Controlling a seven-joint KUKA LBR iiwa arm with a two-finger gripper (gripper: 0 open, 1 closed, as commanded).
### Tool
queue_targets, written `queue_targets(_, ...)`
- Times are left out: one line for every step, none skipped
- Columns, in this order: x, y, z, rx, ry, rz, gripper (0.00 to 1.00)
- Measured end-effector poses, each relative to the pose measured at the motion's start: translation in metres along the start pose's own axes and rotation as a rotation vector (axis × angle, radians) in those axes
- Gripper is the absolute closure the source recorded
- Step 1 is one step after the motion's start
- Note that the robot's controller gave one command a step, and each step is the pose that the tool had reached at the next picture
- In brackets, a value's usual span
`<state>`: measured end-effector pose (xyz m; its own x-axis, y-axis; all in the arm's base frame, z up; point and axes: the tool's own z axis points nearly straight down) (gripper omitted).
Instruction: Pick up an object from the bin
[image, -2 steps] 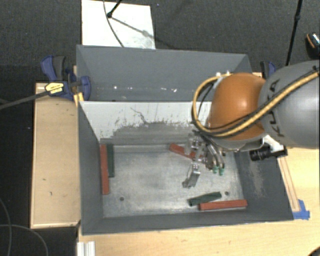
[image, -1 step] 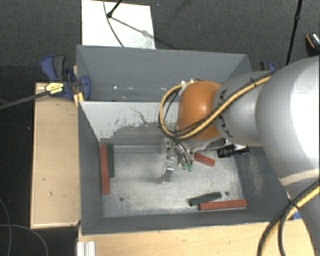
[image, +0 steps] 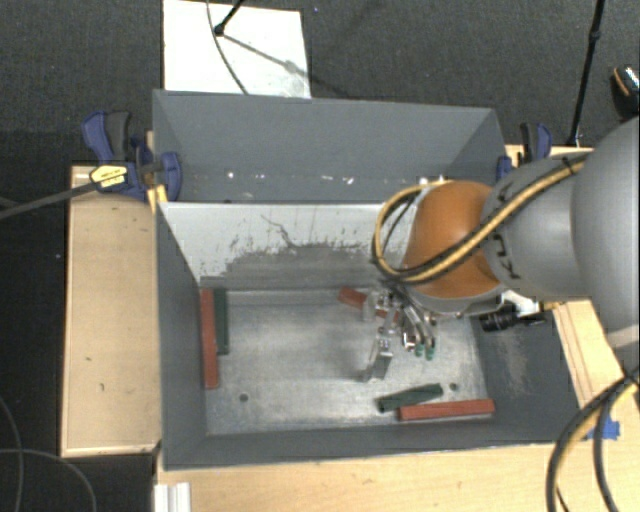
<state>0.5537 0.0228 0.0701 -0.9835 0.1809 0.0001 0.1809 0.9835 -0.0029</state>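
Gripper (image: 400, 352) low over bare bin (image: 300, 420) floor, under orange cover (image: 450, 240). Open or shut, holding or not: cannot tell. Red block (image: 351, 297) just up-left of gripper, right end in among its fingers. Green bar (image: 408, 397) just below gripper, red bar (image: 447, 409) alongside it, touching. Red strip (image: 209, 345) and green strip (image: 221, 320) far left, against wall.

This looks like a robot lab. A big grey robot arm (image: 590, 230) with an orange cover (image: 450, 240) and yellow and black wires (image: 440, 265) reaches into a grey metal bin (image: 320, 150). Dark carpet (image: 60, 70) lies all around, and a black wire (image: 50, 197) runs across it.
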Motion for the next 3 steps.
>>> queue_targets(-0.010, -0.121, -0.053, 0.001, -0.007, -0.095, 0.00)
queue_targets(-0.026, -0.064, 0.001, -0.005, -0.001, -0.205, 0.00)
queue_targets(-0.043, -0.021, -0.001, -0.006, -0.006, -0.003, 0.00)
